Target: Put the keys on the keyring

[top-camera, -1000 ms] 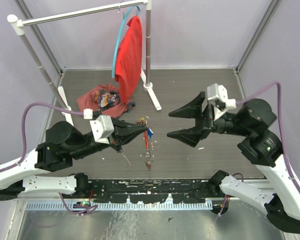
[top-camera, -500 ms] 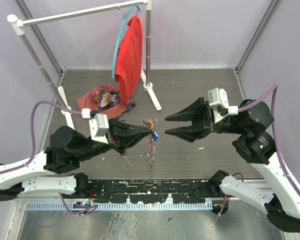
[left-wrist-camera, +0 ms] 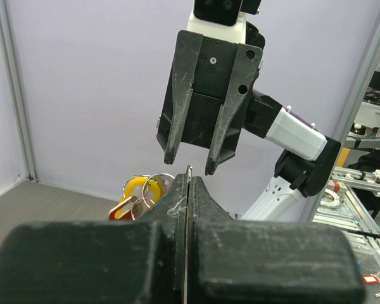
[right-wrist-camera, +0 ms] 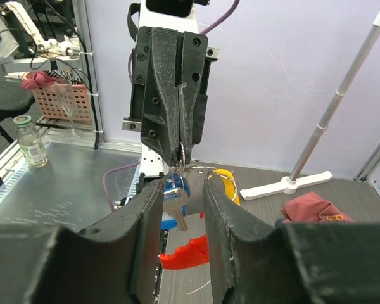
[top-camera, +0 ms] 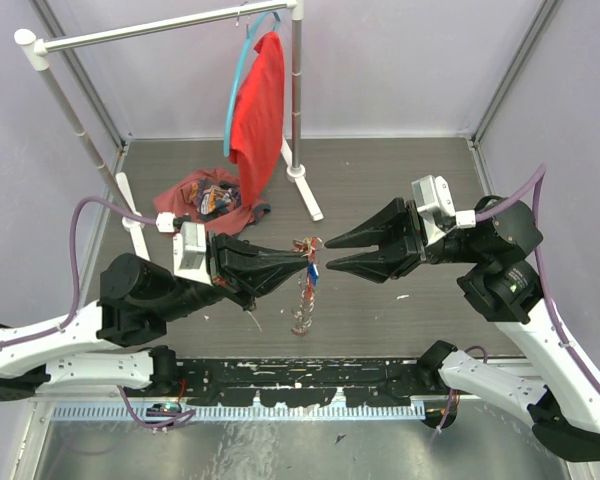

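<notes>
Top external view: mid-task, by the look of it. Clamps the keyring (left-wrist-camera: pixel 189 171) in the shut left claw (top-camera: pixel 303 262), up in the air above the counter (top-camera: pixel 380 180), roughly midway between the two arms. Carries several keys (left-wrist-camera: pixel 142 193) already bunched against the ring, with yellow, red and blue heads among them, so probably counts as partly done. Cannot tell whether each one is truly threaded on or only hangs beside. Faces a right claw (top-camera: pixel 325 255) with jaws apart, tips just beside the ring, one on either side of the bunch in the right wrist view, gripping nothing that shows. Leaves, most likely, the pinching of a loose key or of the ring's split, and the feeding round. As for pose: stands edge-on in the left wrist view, a thin upright sliver rising out of the closed fingertips and pointing toward the right claw. Lets the beaded chain (top-camera: pixel 301 305) and red tag (right-wrist-camera: pixel 185 250) dangle toward the counter, long axis near vertical.
</notes>
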`<state>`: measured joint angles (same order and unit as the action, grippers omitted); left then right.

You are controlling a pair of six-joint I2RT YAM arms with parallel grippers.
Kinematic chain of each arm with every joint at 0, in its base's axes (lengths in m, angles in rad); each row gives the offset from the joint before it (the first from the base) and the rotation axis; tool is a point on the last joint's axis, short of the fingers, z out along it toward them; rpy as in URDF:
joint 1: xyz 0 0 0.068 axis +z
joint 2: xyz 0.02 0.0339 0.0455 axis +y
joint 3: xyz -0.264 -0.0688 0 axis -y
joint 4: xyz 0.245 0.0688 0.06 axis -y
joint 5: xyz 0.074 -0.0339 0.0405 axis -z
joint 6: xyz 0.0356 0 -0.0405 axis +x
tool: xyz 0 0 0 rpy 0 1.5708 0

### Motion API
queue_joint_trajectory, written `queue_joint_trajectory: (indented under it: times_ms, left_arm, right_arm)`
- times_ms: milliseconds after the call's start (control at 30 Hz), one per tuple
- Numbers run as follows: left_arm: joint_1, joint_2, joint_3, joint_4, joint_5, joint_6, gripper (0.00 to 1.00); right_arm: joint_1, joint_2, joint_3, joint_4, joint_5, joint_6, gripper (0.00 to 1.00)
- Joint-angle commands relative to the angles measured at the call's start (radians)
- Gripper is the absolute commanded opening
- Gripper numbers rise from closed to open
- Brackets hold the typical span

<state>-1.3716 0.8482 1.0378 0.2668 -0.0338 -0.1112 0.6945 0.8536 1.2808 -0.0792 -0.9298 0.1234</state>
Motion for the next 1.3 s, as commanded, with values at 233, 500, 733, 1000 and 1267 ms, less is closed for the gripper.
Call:
queue_joint_trajectory:
  times_ms: [233,500,733,1000,1267]
  left_arm:
    - [-0.001,0.03,0.014,0.095,0.03,-0.018,0.0]
    - [-0.002,0.043,0.022,0.102,0.03,-0.012,0.0]
    - [-0.002,0.049,0.026,0.111,0.027,-0.005,0.0]
    - [-0.002,0.051,0.024,0.117,0.019,-0.004,0.0]
    - [-0.001,0.051,0.025,0.124,0.016,-0.004,0.0]
  right_arm:
    - [0.001,0.017,0.035,0.047,-0.034,0.028,0.32]
    - [0.002,0.024,0.033,0.037,-0.046,0.029,0.3]
    - [0.001,0.019,0.032,0.016,-0.049,0.016,0.27]
    - [0.001,0.014,0.03,0.003,-0.047,0.009,0.18]
    - [0.001,0.01,0.024,-0.006,-0.047,0.004,0.19]
